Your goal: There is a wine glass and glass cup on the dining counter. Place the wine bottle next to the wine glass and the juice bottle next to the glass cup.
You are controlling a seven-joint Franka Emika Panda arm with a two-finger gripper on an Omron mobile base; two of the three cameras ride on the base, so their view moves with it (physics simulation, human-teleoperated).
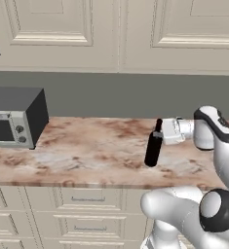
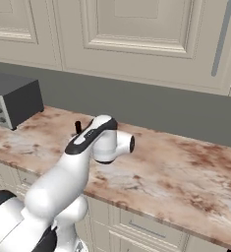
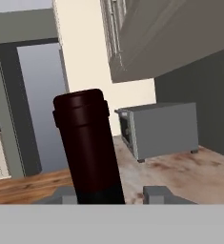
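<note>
The wine bottle [image 1: 154, 148] is tall, slim and black, and stands upright on a marbled worktop [image 1: 86, 151] backed by cabinets. My gripper [image 1: 160, 130] reaches in from the right at neck height and is open around the bottle's neck. The hand view shows the dark red neck [image 3: 87, 143] close up, between the two fingertips [image 3: 66, 193] of my gripper [image 3: 111, 193]. From the right base view, the bottle's top [image 2: 78, 127] peeks out behind my arm. The wine glass, glass cup, juice bottle and dining counter are out of view.
A grey toaster oven [image 1: 13, 119] [image 2: 11, 101] [image 3: 161, 128] stands at the worktop's left end. A grey backsplash and cream wall cabinets [image 1: 116, 34] rise behind the worktop. Drawers [image 1: 86, 199] sit below its front edge. A doorway [image 3: 37, 105] shows in the hand view.
</note>
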